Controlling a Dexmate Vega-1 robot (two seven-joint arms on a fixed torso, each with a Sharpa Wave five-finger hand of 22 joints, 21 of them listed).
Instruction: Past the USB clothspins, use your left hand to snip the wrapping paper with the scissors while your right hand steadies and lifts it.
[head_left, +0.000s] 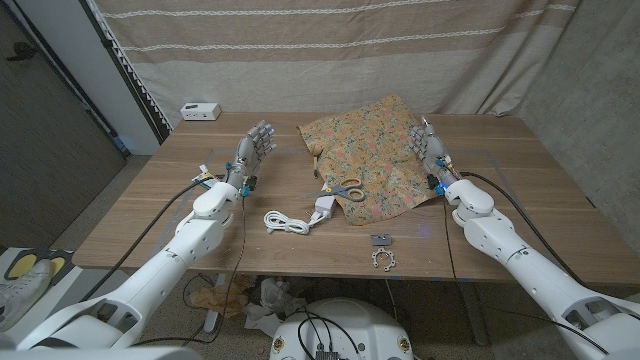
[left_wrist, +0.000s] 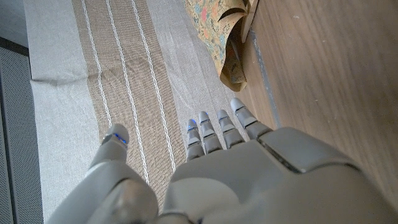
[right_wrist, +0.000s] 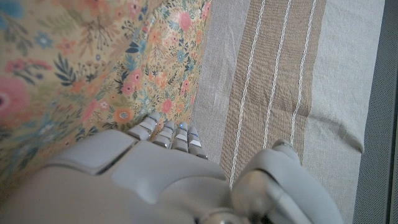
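Note:
The floral wrapping paper (head_left: 368, 160) lies spread across the middle and far side of the table; its curled edge (left_wrist: 231, 37) and its pattern (right_wrist: 81, 68) are close to each wrist camera. Scissors (head_left: 343, 188) with orange and grey handles lie on the paper's near left part. My left hand (head_left: 252, 150) is raised above the table to the left of the paper, fingers apart, holding nothing. My right hand (head_left: 428, 147) stands at the paper's right edge, fingers apart, nothing gripped; whether it touches the paper I cannot tell.
A white USB cable (head_left: 285, 221) with a white clothespin-like piece (head_left: 323, 207) lies near the front, left of the scissors. A small grey clip (head_left: 381, 240) and a ring-shaped item (head_left: 383, 262) sit near the front edge. A white box (head_left: 200, 110) stands at the far left corner. A striped curtain (head_left: 330, 50) hangs behind.

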